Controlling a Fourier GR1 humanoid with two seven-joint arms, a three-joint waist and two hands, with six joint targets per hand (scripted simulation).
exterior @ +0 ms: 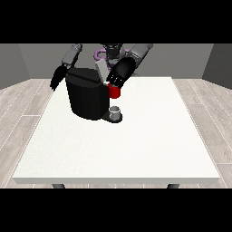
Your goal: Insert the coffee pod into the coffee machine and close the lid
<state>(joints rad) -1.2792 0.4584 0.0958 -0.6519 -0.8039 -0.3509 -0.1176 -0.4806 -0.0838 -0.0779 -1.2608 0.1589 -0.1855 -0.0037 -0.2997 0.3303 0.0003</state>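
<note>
- Large white rectangular table (118, 154): its bare top fills the lower and middle frame; the near edge runs along the bottom, with dark legs below it.
- Small grey cup-shaped thing (116, 111): stands on the machine's dark base plate, just above frame centre. Whether it is the coffee pod or a cup under the spout cannot be told, so it is called a grey thing here.
- Black, boxy coffee machine (85, 96): stands left of centre in the upper half of the table. A pale grey lid panel (101, 70) rises tilted from its top right corner, so the lid reads as open.
- Red thing at the machine (114, 92): a small red cylinder at the machine's upper right side, directly above the grey thing.
- Black hand at the view's right (118, 78): sits directly above the red thing and touches or nearly touches it, beside the lid panel. The forearm slopes down from upper right toward frame centre. Finger posture cannot be read, and no held item shows.
- Black hand at the view's left (57, 78): hangs at the table's far left edge, behind and left of the machine, well apart from the lid. Fingers point down, look relaxed and hold nothing.
- Judgement: the hand at the view's right is far nearer to the lid and the pod opening, so the coming move depends on it working downward and leftward at the machine's top right corner.
</note>
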